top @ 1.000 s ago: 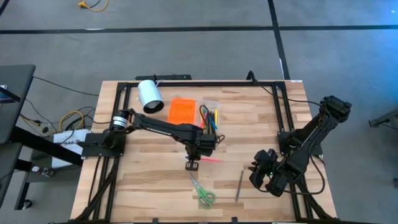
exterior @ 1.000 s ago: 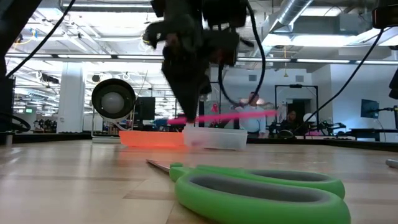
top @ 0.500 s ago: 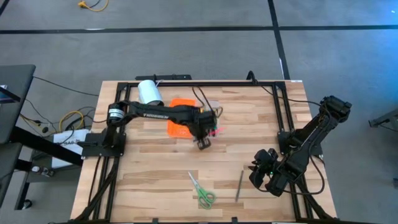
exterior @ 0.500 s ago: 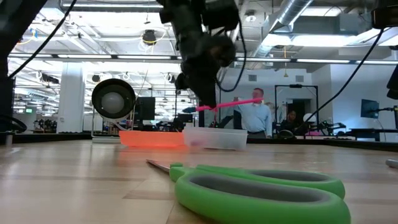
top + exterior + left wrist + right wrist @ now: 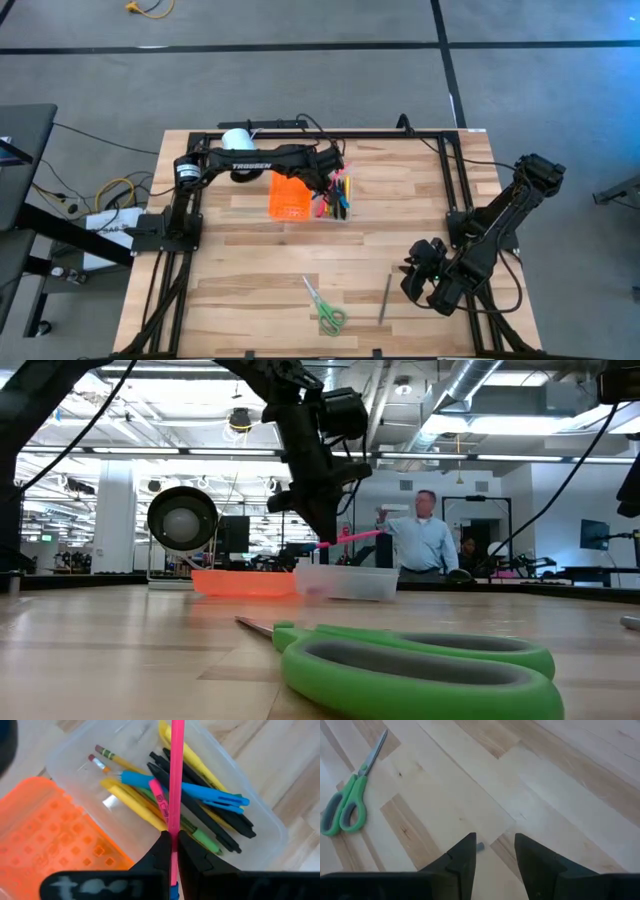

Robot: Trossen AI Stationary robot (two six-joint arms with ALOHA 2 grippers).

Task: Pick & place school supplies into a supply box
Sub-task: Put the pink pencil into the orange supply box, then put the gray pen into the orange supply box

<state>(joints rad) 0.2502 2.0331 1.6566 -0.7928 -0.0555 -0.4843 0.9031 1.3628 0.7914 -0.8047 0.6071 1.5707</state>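
The supply box is a clear tray point(image 5: 341, 196) with its orange lid point(image 5: 289, 193) lying open beside it, at the table's far middle. Several pens and pencils point(image 5: 200, 800) lie in the tray. My left gripper point(image 5: 172, 851) hangs above the tray, shut on a pink pen point(image 5: 174, 770), which also shows in the low view as the pink pen point(image 5: 352, 537). Green-handled scissors point(image 5: 325, 308) and a dark pen point(image 5: 385, 297) lie flat near the front edge. My right gripper point(image 5: 494, 842) stands open above the bare table at the near right, holding nothing. My left gripper pinches the pink pen's shaft point(image 5: 173, 827) between its two fingers, close to one end. The fingers point(image 5: 161, 854) come steeply from above and lie across the pen. The pen sticks out almost level, lifted clear above the tray and at a slant to its long side.
A white cylinder point(image 5: 238, 143) lies on its side at the far left, next to the left arm. Black frame rails point(image 5: 440, 150) run along the table's far edge and sides. Bare wood point(image 5: 260, 270) stretches between the tray and the scissors. A person point(image 5: 420, 540) stands in the room beyond.
My left gripper has carried the pink pen from the table's middle toward the far edge, to above the tray, rising a little and rolling its wrist. The pen has turned from lying left-right to lying slantwise over the tray. It stays clear of the table.
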